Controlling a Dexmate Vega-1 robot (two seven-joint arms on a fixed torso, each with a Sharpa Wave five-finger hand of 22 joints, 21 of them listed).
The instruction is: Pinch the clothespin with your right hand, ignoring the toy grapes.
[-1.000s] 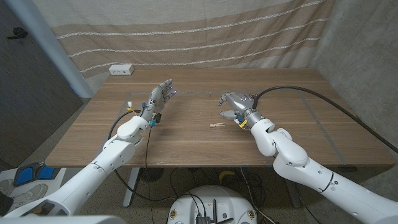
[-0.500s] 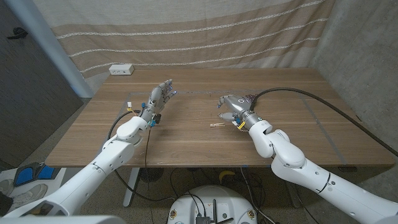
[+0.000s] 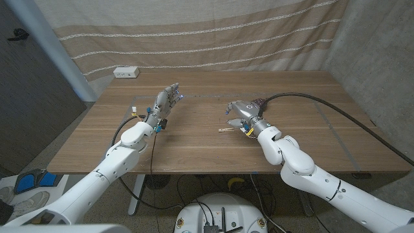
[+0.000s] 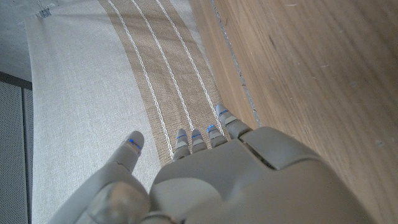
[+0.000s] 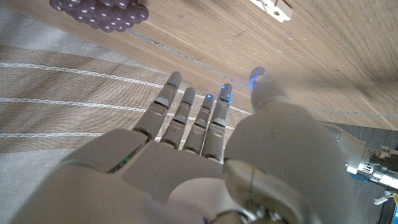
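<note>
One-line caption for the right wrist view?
Right hand open above the wooden table, fingers spread, with clothespin and toy grapes beyond the fingertips.

We see glossy white arm shells, black cables, and each grey metallic robot hand [image 3: 242,111] [image 3: 165,100] with blue-lit fingertips [image 5: 225,91].

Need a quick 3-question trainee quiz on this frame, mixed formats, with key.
1. True or false: the right hand already pinches the clothespin.
2. What lies behind the right hand: A) toy grapes B) a mug C) scissors?
3. Fill in: the left hand holds ____.

Key: 1 false, it hovers open beside it. 2 A. 3 nothing.
</note>
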